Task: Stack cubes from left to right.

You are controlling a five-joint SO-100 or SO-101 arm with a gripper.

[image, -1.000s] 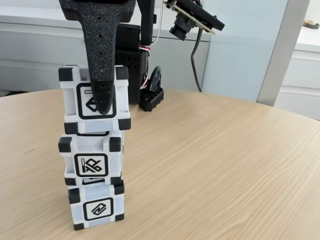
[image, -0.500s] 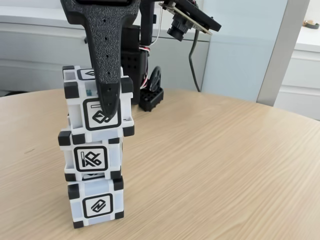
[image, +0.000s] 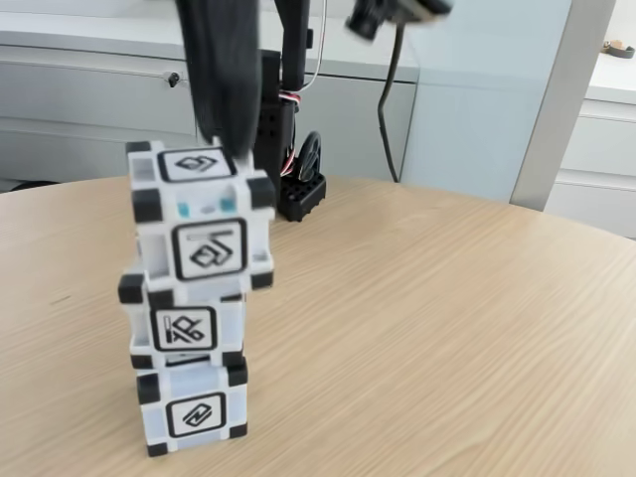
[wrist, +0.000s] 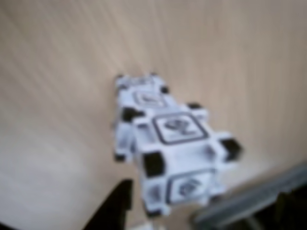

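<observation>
Cubes stand stacked three high at the near left of the wooden table [image: 447, 298] in the fixed view: bottom cube [image: 194, 409], middle cube [image: 185, 325], and top cube [image: 203, 221], which sits skewed and overhangs to the right. The gripper [image: 221, 134] is a blur just above the top cube's far edge; whether its fingers are spread or closed cannot be told.

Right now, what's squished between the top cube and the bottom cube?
The middle cube, sandwiched between the top cube and bottom cube, seen in the fixed view.

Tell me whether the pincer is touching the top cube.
Cannot tell. In the fixed view the blurred pincer overlaps the top cube's upper rear edge, with no plain gap or contact; the wrist view is too blurred to settle it.
</observation>
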